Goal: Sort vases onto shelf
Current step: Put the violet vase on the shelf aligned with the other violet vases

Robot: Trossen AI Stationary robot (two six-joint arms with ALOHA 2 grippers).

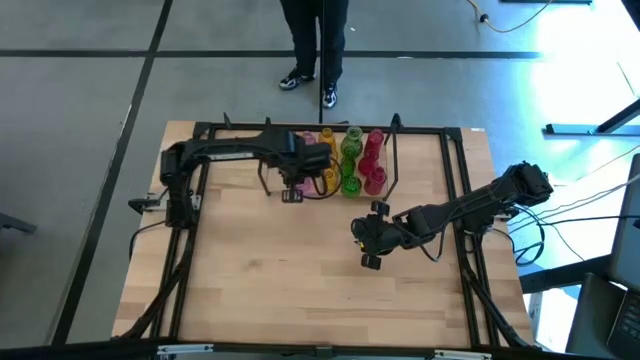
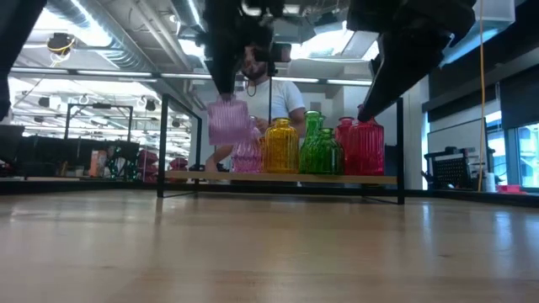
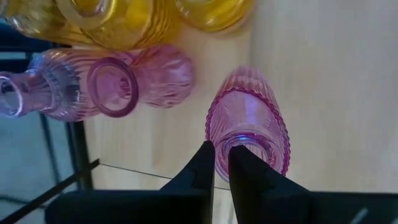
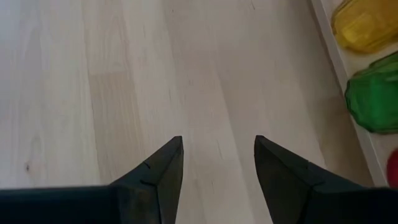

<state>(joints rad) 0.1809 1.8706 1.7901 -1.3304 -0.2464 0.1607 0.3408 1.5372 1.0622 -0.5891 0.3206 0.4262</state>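
Near the top centre of the high view, your left end effector [image 1: 292,192] sits at the left end of the shelf [image 1: 392,150], and its fingers [image 3: 205,168] are almost together, pinching the rim of a pink vase [image 3: 247,124] at the neck. From the left wrist view you see that vase's ribbed body stretching away from the fingers, so its long axis runs at a tilt; the low view confirms this, showing the pink vase [image 2: 227,120] hanging tilted, clear above the shelf board [image 2: 286,178], in the upper left-centre of the frame. Two more pink vases [image 3: 99,84] stand beside it in the wrist view, upright with mouths toward the camera, and yellow vases [image 3: 118,22] fill the upper left of that frame. On the low view you get the row on the shelf: yellow [image 2: 281,147], green [image 2: 318,145] and red [image 2: 362,147] vases, all upright, with a person [image 2: 274,97] standing behind them; the high view shows only that person's legs [image 1: 312,45] beyond the bench [image 1: 300,290]. Your right end effector [image 1: 370,240] hovers over bare bench at centre right of the high view, well apart from the shelf; its wrist view shows the fingers [image 4: 158,174] partly open with nothing between them.
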